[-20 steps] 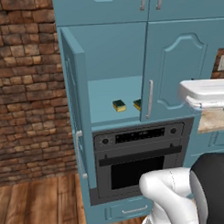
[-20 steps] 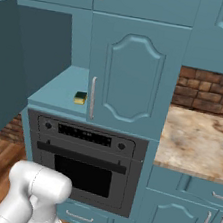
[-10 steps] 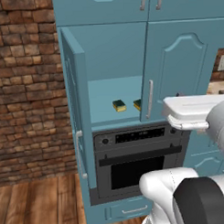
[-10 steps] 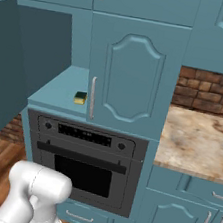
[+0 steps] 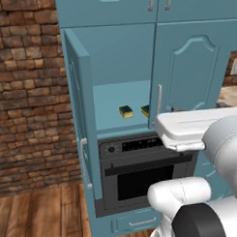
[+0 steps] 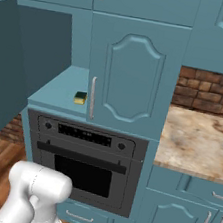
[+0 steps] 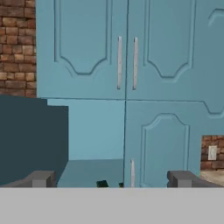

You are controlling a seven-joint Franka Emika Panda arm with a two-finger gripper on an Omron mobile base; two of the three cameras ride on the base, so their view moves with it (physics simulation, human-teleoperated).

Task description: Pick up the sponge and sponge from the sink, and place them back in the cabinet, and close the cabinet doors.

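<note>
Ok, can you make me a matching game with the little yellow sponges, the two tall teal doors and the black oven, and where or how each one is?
Things:
1. two yellow and green sponges
2. left tall teal cabinet door
3. right tall teal cabinet door
4. black built-in oven

States or places:
a. shut
b. under the shelf
c. swung open
d. lying on the teal shelf

Pairs: 1-d, 2-c, 3-a, 4-b

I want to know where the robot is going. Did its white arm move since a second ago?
Yes. In the left base view the white arm has slid leftward, from the right edge across the closed cabinet door toward its silver handle, nearing the sponges.
</note>
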